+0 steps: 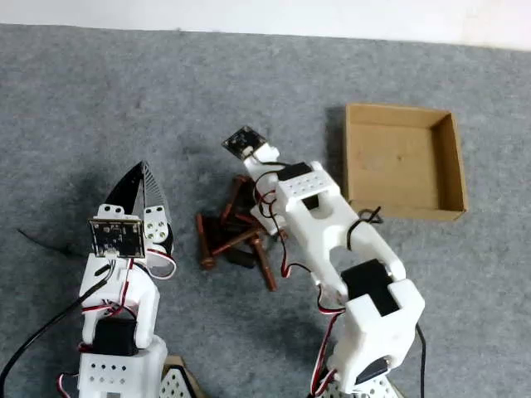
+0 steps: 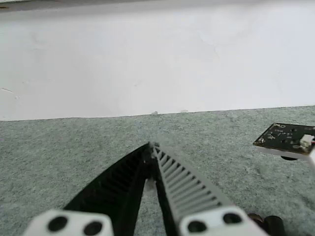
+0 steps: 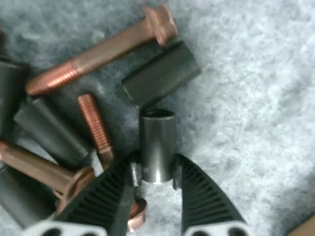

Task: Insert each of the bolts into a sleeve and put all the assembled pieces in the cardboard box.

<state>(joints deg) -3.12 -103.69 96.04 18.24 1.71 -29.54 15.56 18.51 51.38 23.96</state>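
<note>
White left arm (image 1: 133, 303) and right arm (image 1: 319, 211) showing black motors, trailing red and black wires; ribbed fingers (image 2: 184, 184) looking black, grey.

bolts (image 3: 98, 51) are copper, sleeves (image 3: 157, 145) dark grey, cardboard box (image 1: 404, 162) tan, carpet (image 1: 83, 108) mottled grey.

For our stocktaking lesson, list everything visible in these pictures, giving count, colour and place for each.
bolts: at least three, copper, heaped mid-table; exact count unclear.
sleeves: at least four, dark grey, mixed into the same heap.
cardboard box: one, brown, empty, on the table to the right of the heap.
table: one, grey felt-like surface.
wall: white, behind the table.
left arm: one, white, at the table's left side.
left claw: one, black and grey fingers, shut, empty, over bare table.
right arm: one, white, reaching over the heap.
right claw: one, black fingers, closing on one sleeve at the heap's edge.
</note>
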